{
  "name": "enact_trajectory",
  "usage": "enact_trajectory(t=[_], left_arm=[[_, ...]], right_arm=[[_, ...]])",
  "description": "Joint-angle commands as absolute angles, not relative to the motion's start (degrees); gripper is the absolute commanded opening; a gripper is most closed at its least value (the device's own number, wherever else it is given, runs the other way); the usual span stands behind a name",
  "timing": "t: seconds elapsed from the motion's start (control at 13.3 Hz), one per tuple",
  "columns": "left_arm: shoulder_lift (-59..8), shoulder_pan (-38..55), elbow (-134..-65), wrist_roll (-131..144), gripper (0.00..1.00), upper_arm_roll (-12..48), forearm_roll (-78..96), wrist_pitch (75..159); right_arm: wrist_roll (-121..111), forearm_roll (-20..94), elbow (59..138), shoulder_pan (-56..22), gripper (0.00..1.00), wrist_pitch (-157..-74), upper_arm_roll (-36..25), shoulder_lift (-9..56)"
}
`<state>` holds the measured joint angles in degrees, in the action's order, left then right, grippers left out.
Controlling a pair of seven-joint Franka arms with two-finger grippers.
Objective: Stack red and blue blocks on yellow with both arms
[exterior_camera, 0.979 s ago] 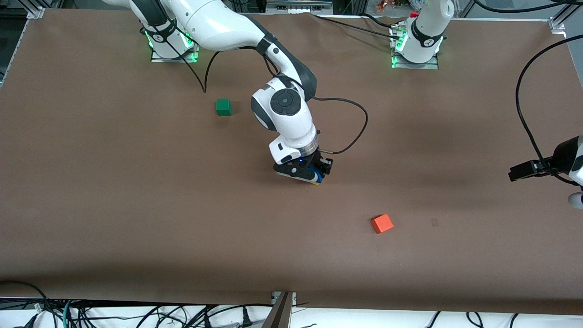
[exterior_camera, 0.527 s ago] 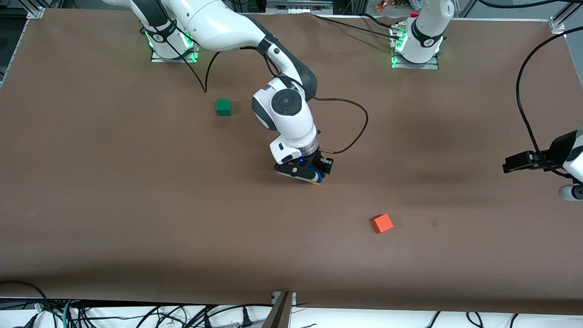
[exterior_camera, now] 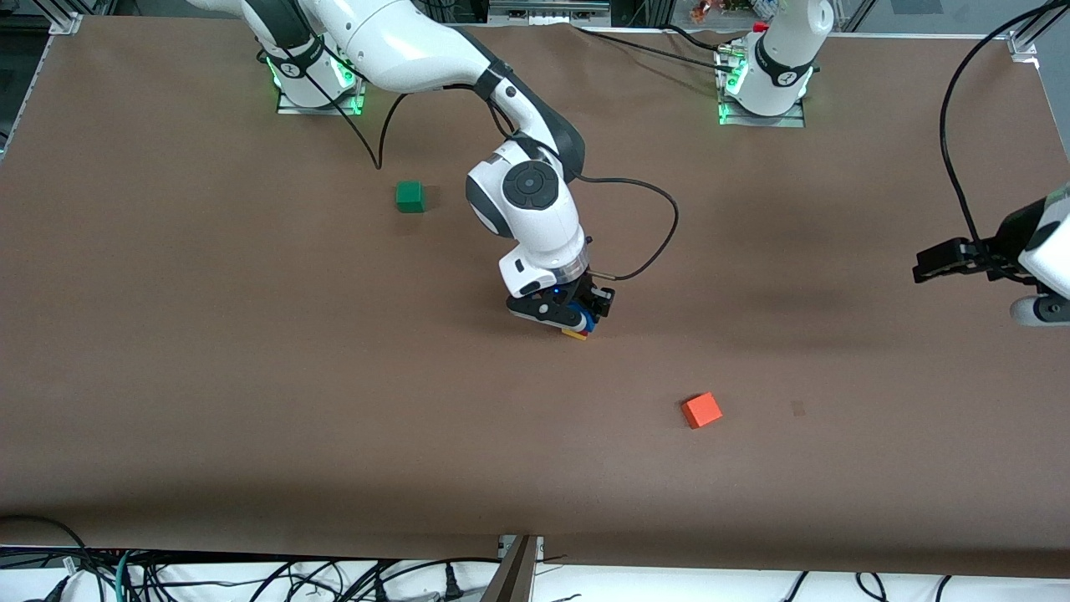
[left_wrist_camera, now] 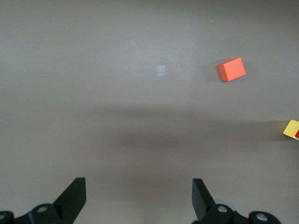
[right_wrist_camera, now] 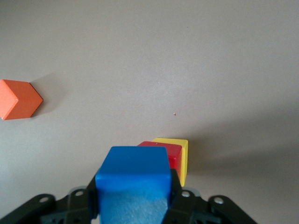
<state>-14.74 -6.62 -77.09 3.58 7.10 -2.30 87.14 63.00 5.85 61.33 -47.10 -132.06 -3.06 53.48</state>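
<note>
My right gripper (exterior_camera: pixel 577 320) is shut on the blue block (exterior_camera: pixel 588 318) at mid-table. It holds the block right over the red block (exterior_camera: pixel 583 329), which sits on the yellow cube (exterior_camera: pixel 573 334). In the right wrist view the blue block (right_wrist_camera: pixel 133 179) fills the space between the fingers (right_wrist_camera: pixel 175 186), with the red block (right_wrist_camera: pixel 164 154) and the yellow cube (right_wrist_camera: pixel 181 154) just past it. Whether blue touches red I cannot tell. My left gripper (exterior_camera: pixel 924 269) hangs open and empty over the left arm's end of the table. The left wrist view shows its gripper (left_wrist_camera: pixel 138 189) over bare table, with the yellow cube (left_wrist_camera: pixel 291 129) at the view's edge.
An orange cube (exterior_camera: pixel 701 410) lies nearer the front camera than the stack, toward the left arm's end; it also shows in both wrist views (left_wrist_camera: pixel 231 69) (right_wrist_camera: pixel 17 99). A green cube (exterior_camera: pixel 410 196) lies toward the right arm's base. A small pale mark (left_wrist_camera: pixel 161 70) is on the table.
My right gripper has barely moved with the blue block. My left gripper has drifted toward the bases' side and slightly inward.
</note>
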Motion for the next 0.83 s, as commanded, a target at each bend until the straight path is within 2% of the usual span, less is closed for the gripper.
enact_trajectory(t=[0.0, 0.08, 0.23, 0.38, 0.75], left_arm=[[-8.2, -6.1, -87.2, 4.1, 1.0, 6.6, -1.2, 92.2], [-8.1, -6.2, -87.4, 4.8, 1.0, 6.6, -1.2, 92.3], [-8.8, -6.2, -86.8, 6.0, 1.0, 6.6, -1.1, 92.1], [-9.7, -6.7, -86.6, 6.0, 1.0, 6.8, -1.1, 92.2], [-9.9, -7.5, -86.3, 5.4, 1.0, 6.8, -1.1, 92.2]], right_arm=[[63.8, 6.2, 59.2, -47.3, 0.9, -130.8, -3.1, 54.1], [63.8, 6.1, 59.2, -47.3, 1.0, -130.7, -3.2, 54.1], [63.7, 6.1, 59.2, -47.2, 1.0, -130.3, -3.3, 53.8], [63.2, 6.1, 59.1, -47.0, 1.0, -126.6, -3.7, 52.4], [53.7, 6.5, 59.5, -40.3, 1.0, -112.8, -3.7, 41.8]])
